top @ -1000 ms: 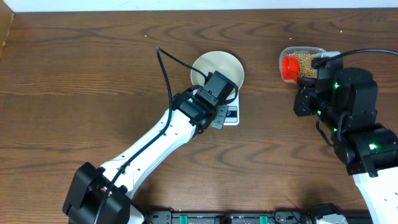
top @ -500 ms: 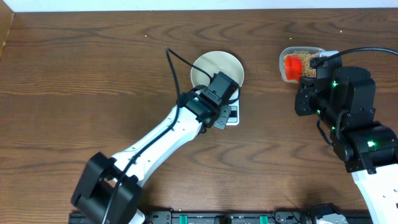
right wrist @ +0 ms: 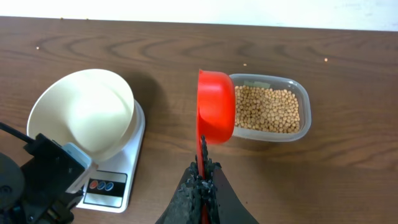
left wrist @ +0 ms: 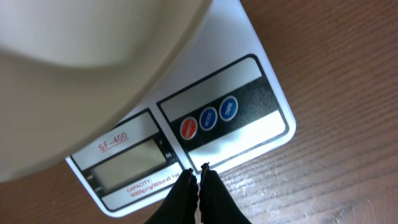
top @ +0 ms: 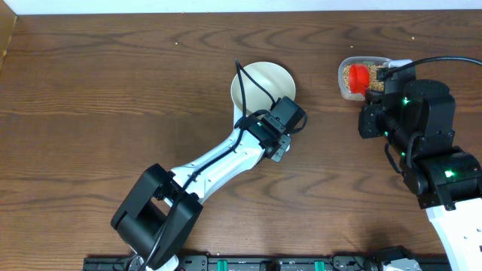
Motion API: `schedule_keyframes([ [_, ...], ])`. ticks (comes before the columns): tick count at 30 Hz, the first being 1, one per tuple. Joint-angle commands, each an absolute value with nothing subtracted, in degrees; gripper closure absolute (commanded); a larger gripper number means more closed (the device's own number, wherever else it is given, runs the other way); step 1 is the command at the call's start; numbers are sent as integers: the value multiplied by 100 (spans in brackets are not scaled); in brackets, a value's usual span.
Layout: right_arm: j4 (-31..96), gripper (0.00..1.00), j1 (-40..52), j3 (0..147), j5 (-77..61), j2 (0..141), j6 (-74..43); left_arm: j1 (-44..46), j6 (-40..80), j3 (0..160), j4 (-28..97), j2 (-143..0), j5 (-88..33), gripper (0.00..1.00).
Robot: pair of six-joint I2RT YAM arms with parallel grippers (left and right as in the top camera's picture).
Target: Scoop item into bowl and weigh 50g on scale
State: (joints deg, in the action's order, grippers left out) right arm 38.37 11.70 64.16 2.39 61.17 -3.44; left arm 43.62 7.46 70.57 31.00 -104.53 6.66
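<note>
One red scoop (right wrist: 216, 106) over bean tub (right wrist: 306, 102), bowl (right wrist: 81, 115) atop scale (right wrist: 121, 186)

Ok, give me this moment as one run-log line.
left claw: shut, tips at front edge of scale | right claw: shut on red scoop, at tub of beans | bowl: empty, on scale | display: blank

Your left arm (top: 218, 162) stretches diagonally from the near edge up and to the right, with the wrist tipped downward. Your left gripper (left wrist: 199, 171) has its fingertips pressed together and holds nothing. Your right arm (top: 425, 150) stands folded at the right side. Your right gripper (right wrist: 204, 165) is clamped on the handle of the red scoop (right wrist: 216, 106).
</note>
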Motion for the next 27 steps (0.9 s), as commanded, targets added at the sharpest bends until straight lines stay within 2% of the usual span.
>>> schedule_keyframes([
  [1, 3789, 99, 1122, 6499, 311, 6121, -246, 4342, 685, 6980, 3020, -10530, 980, 93],
  [27, 3750, 99, 1122, 6501, 311, 6121, -246, 4331, 491, 6834, 2381, -10949, 1046, 93],
])
